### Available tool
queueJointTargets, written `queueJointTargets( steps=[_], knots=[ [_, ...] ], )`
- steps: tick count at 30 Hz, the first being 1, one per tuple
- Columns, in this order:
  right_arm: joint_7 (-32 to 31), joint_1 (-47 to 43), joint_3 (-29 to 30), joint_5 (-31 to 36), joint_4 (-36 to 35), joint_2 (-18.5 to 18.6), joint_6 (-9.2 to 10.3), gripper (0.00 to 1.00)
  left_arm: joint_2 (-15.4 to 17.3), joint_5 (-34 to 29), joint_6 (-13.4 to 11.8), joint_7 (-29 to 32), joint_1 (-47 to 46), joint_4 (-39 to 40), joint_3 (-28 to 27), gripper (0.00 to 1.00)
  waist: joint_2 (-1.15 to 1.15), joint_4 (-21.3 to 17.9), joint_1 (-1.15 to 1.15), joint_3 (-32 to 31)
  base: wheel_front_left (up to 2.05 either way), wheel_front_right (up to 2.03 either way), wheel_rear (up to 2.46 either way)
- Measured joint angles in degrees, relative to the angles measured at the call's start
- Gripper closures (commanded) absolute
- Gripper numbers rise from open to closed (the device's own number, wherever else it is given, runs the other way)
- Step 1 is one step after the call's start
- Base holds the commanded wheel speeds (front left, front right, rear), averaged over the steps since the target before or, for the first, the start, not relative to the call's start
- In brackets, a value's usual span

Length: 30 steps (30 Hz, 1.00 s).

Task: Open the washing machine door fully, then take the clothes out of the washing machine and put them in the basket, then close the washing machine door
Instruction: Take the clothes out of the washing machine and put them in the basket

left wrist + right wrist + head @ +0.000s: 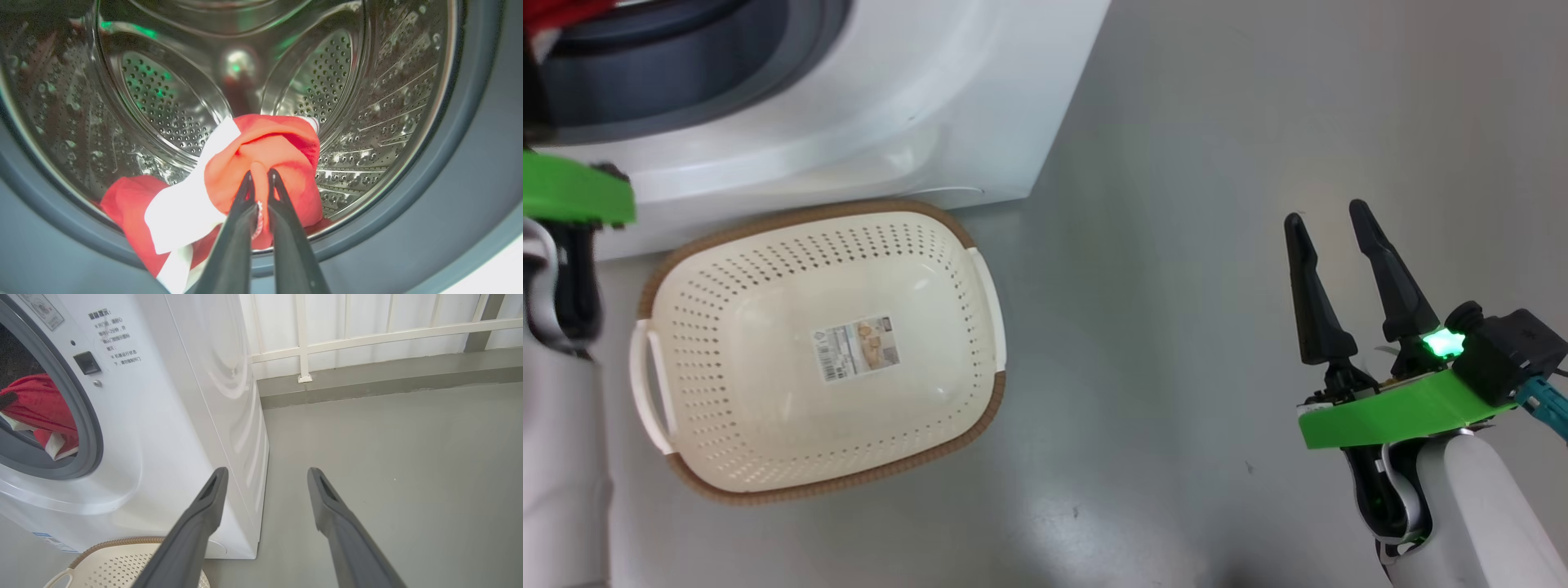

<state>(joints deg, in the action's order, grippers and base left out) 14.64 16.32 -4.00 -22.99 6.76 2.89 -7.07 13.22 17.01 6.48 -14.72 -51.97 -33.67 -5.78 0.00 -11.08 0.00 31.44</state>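
Note:
In the left wrist view my left gripper [260,176] is shut on a fold of the red clothes [261,155] with white trim, at the front lip of the steel drum. The garment drapes over the grey rubber ring [61,245]. The washing machine [866,106] stands at the top left of the head view, a bit of the clothes [556,12] showing in its mouth. The cream basket [760,359] sits on the floor right before it, holding only its paper label. My right gripper [1327,216] hangs open over bare floor at the right. The washing machine door is out of view.
In the right wrist view the machine's white side [212,396] is close on the left, with the clothes [36,404] in its opening. A white railing [367,335] and a low grey kerb run along the back. Grey floor [1176,327] spreads to the right.

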Motion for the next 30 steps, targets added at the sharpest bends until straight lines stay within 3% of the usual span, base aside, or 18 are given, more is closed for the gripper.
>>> queueJointTargets(
  steps=[9,30],
  knots=[
    [0.0,-1.0,1.4,1.5,0.3,0.0,0.00,0.00,-5.4,-5.0,0.6,0.0,10.3,15.0,-4.4,1.00,0.00,2.5,0.00,-2.3,0.00,0.00,0.00],
    [0.0,-1.0,1.8,1.9,0.6,0.0,0.00,0.00,-9.0,-5.4,0.7,-0.1,22.2,45.0,-4.8,1.00,0.00,4.4,0.00,-3.4,0.00,0.00,0.00]
  ],
)
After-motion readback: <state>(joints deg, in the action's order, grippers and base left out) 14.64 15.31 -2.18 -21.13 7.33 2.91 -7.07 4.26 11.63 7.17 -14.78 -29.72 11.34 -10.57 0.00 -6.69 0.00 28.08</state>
